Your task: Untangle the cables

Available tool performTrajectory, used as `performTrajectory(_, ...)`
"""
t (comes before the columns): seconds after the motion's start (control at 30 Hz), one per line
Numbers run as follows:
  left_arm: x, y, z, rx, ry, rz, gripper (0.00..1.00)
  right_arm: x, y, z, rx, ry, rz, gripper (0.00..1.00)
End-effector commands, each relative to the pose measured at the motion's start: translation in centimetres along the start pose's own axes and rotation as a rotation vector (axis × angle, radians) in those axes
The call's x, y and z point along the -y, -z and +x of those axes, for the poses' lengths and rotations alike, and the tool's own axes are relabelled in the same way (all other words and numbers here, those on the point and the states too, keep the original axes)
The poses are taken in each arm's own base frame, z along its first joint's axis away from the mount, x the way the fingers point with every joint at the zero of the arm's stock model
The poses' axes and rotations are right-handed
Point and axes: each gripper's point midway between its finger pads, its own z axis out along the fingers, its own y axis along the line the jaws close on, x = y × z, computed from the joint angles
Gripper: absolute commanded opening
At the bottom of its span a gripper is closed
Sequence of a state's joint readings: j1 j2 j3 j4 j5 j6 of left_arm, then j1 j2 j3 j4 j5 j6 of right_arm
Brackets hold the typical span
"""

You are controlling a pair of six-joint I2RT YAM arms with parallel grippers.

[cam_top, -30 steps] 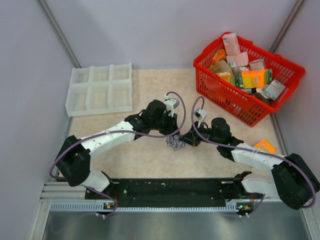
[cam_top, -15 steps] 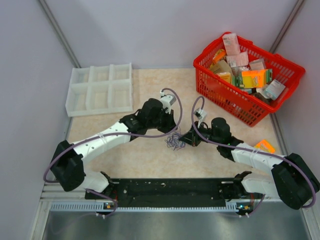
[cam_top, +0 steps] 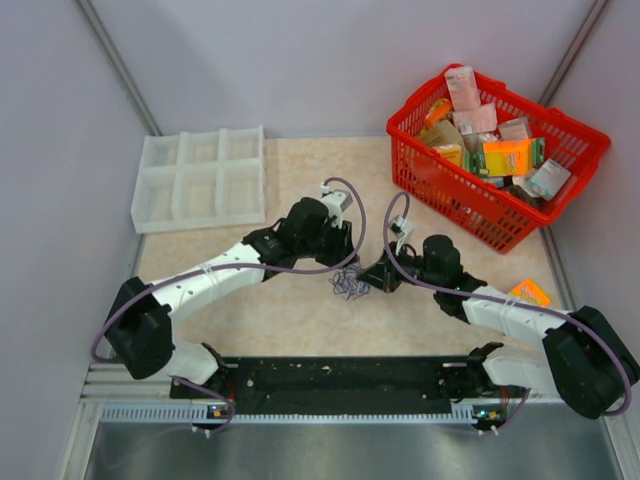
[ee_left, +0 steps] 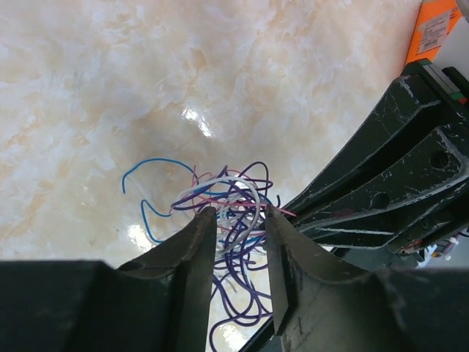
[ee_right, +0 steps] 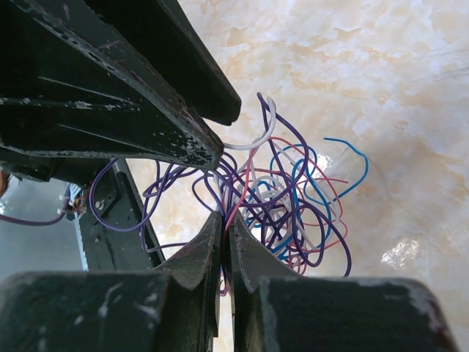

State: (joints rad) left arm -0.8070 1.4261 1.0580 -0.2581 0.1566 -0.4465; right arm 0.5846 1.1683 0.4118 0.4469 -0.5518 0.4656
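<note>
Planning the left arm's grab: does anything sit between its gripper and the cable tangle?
Nothing visible does. The left gripper is open, astride strands of the cables. The right gripper pinches strands from the opposite side, beside the left gripper's path rather than across it.

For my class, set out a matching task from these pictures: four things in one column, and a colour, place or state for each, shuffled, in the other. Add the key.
1. basket
2. tray
3. cables
4. right gripper

A. white, far left
B. shut on several strands
C. red, far right
D. tangled in a heap

Pairs: 1-C, 2-A, 3-D, 4-B
</note>
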Motion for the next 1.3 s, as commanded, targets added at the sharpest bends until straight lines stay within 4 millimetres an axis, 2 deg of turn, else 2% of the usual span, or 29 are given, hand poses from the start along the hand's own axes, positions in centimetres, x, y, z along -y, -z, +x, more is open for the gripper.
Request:
performTrajectory(0.0, 1.2, -0.7, -0.4, 0.017, 0.003, 0.065, 0.33, -0.6, -0.2, -1.2, 0.04, 0.031, -0.036, 0.03)
performTrajectory(0.13, 1.3, -1.0, -0.4, 0.01, 0.001, 0.069, 0.21, -0.6, -0.3, -1.2, 0.041, 0.03, -0.038, 0.03)
performTrajectory(0.27, 0.9, -0.7, -0.5, -0.008, -0.023, 0.038, 0.0, -0.5, -0.2, -1.2, 0.042, 0.029, -0.034, 0.06)
performTrajectory(0.33, 1.2, 0.1, -1.0, 0.009, -0.03, 0.04, 0.0, -0.3, -0.3, -1.1, 0.039, 0.028, -0.025, 0.19)
performTrajectory(0.4, 2.4, 1.5, -2.2, 0.061, -0.032, 0.085, 0.0, -0.2, -0.3, -1.1, 0.033, 0.029, -0.019, 0.34)
performTrajectory(0.47, 4.0, 3.0, -3.2, 0.114, -0.019, 0.155, 0.0, 0.0, -0.3, -1.1, 0.032, 0.035, -0.01, 0.42)
performTrajectory(0.53, 5.5, 4.4, -3.9, 0.155, 0.013, 0.226, 0.0, 0.3, -0.3, -1.1, 0.035, 0.035, 0.008, 0.47)
performTrajectory(0.6, 6.5, 5.4, -4.6, 0.187, 0.047, 0.272, 0.0, 0.5, -0.4, -1.1, 0.037, 0.034, 0.021, 0.56)
performTrajectory(0.8, 8.3, 7.4, -6.1, 0.228, 0.093, 0.336, 0.0, 1.2, -0.1, -1.3, 0.062, 0.03, 0.065, 0.72)
performTrajectory(0.93, 9.8, 8.7, -7.0, 0.256, 0.116, 0.41, 0.0, 1.4, -0.3, -1.2, 0.056, 0.006, 0.071, 0.71)
performTrajectory(1.07, 12.1, 11.6, -9.0, 0.318, 0.108, 0.504, 0.0, 3.0, -0.6, -1.1, 0.054, -0.035, 0.154, 0.57)
performTrajectory(1.13, 12.8, 13.9, -10.5, 0.387, 0.064, 0.515, 0.0, 4.2, -0.5, -0.8, 0.048, -0.064, 0.216, 0.5)
performTrajectory(1.27, 12.8, 20.6, -13.9, 0.601, -0.052, 0.443, 0.0, 7.1, 0.6, -0.8, 0.079, -0.119, 0.366, 0.5)
